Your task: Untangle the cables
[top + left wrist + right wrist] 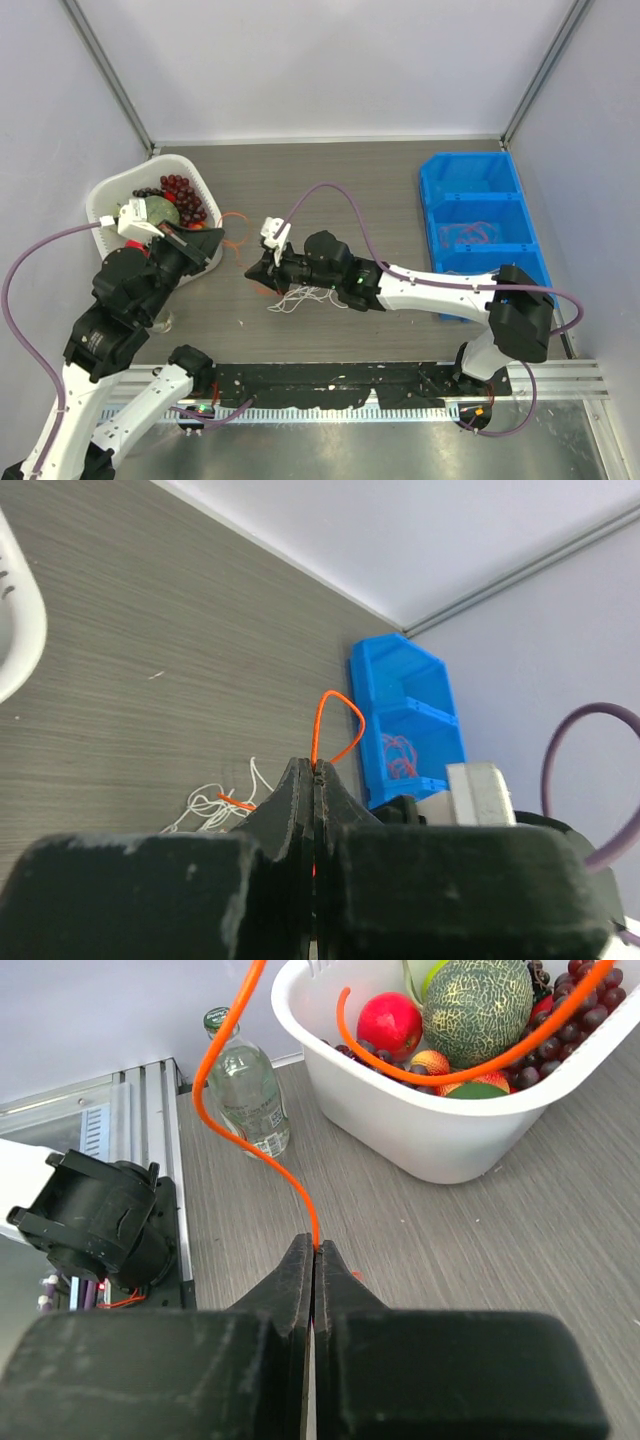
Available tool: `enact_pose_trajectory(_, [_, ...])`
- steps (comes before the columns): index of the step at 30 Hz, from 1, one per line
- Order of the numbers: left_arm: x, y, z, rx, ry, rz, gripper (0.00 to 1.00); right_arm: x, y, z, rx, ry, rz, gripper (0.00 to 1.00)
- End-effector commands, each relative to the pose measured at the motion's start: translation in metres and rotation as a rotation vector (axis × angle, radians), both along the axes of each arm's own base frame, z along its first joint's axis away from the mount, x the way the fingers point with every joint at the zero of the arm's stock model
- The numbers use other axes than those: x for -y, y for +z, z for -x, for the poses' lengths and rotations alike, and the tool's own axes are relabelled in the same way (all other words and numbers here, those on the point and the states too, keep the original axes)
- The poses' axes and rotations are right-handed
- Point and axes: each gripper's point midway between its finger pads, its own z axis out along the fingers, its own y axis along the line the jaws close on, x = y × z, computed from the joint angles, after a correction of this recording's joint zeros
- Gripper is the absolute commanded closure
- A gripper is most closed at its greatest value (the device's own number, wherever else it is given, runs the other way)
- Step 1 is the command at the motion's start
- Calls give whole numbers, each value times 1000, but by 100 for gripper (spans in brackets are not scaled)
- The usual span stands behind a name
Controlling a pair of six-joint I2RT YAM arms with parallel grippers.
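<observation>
**Both grippers on orange, white tangle left**

Our left gripper (316, 772) is pressed together on the orange cable (338, 702), which loops up just past its tips. Our right gripper (314, 1252) pinches what seems the same cable. Just beside the right gripper, white cables (300, 298) lie bunched. Well behind it, a red cable (470, 236) sits in the blue bin (452, 178). We judge the work partly done.
</observation>
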Motion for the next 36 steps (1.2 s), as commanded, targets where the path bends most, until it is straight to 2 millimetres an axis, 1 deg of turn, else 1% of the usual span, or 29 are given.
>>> enact_pose_trajectory(1, [-12, -17, -9, -27, 79, -40, 100, 15, 50, 5, -6, -37, -126, 99])
enact_pose_trajectory(2, [-14, -25, -11, -40, 89, -59, 100, 21, 57, 6, -6, -45, -141, 99])
enact_pose_trajectory(3, [-14, -34, -12, -57, 94, -74, 100, 28, 70, 5, 0, -66, -172, 99])
enact_pose_trajectory(4, [-14, -43, -14, -78, 98, -88, 100, 32, 70, 6, -7, -77, -178, 99])
enact_pose_trajectory(5, [-13, -54, -16, -103, 98, -103, 100, 39, 85, 5, -3, -100, -220, 99])
enact_pose_trajectory(6, [-11, -63, -18, -124, 90, -112, 100, 43, 86, 4, -9, -111, -229, 99])
enact_pose_trajectory(7, [-7, -75, -20, -151, 75, -122, 100, 50, 98, 3, -3, -132, -263, 99])
enact_pose_trajectory(8, [-1, -83, -20, -173, 51, -124, 100, 53, 99, 3, -9, -140, -271, 99])
enact_pose_trajectory(9, [7, -91, -22, -197, 16, -123, 100, 58, 107, 3, -6, -151, -292, 99])
enact_pose_trajectory(10, [16, -98, -23, -213, -26, -120, 100, 60, 110, 2, -12, -164, -301, 99])
enact_pose_trajectory(11, [28, -102, -23, -221, -84, -113, 100, 66, 115, -2, -8, -201, -315, 99])
enact_pose_trajectory(12, [42, -102, -20, -220, -159, -95, 100, 69, 114, -7, -13, -234, -319, 99])
enact_pose_trajectory(14, [59, -104, -18, -228, -249, -73, 100, 77, 120, -12, -16, -276, -337, 99])
enact_pose_trajectory(17, [73, -110, -17, -252, -321, -60, 100, 82, 123, -15, -20, -304, -354, 99])
enact_pose_trajectory(18, [77, -111, -17, -258, -337, -57, 100, 85, 127, -16, -19, -312, -367, 99])
enact_pose_trajectory(20, [82, -114, -17, -277, -366, -55, 99, 89, 129, -17, -18, -330, -373, 99])
enact_pose_trajectory(22, [83, -116, -17, -288, -372, -63, 90, 96, 130, -21, -16, -363, -371, 99])
enact_pose_trajectory(24, [78, -115, -17, -284, -352, -81, 75, 104, 129, -27, -10, -410, -361, 99])
enact_pose_trajectory(27, [64, -109, -17, -250, -296, -111, 58, 124, 125, -43, 8, -521, -338, 99])
enact_pose_trajectory(28, [59, -108, -16, -236, -274, -120, 53, 131, 126, -46, 13, -546, -331, 99])
enact_pose_trajectory(29, [53, -105, -16, -217, -248, -130, 47, 141, 125, -55, 20, -601, -325, 99])
enact_pose_trajectory(30, [48, -104, -16, -204, -225, -136, 43, 149, 125, -58, 23, -628, -319, 99])
enact_pose_trajectory(31, [44, -101, -14, -186, -213, -138, 38, 163, 127, -70, 28, -696, -319, 99])
enact_pose_trajectory(32, [37, -99, -16, -168, -175, -148, 35, 172, 125, -76, 26, -733, -305, 99])
enact_pose_trajectory(33, [34, -97, -14, -153, -169, -149, 33, 190, 127, -92, 20, -813, -311, 100])
enact_pose_trajectory(34, [33, -95, -13, -143, -168, -149, 31, 200, 121, -101, 13, -855, -285, 99])
enact_pose_trajectory(35, [32, -94, -12, -138, -168, -150, 30, 218, 124, -116, 5, -915, -297, 99])
enact_pose_trajectory(36, [32, -94, -10, -135, -171, -150, 28, 232, 124, -123, -5, -956, -299, 99])
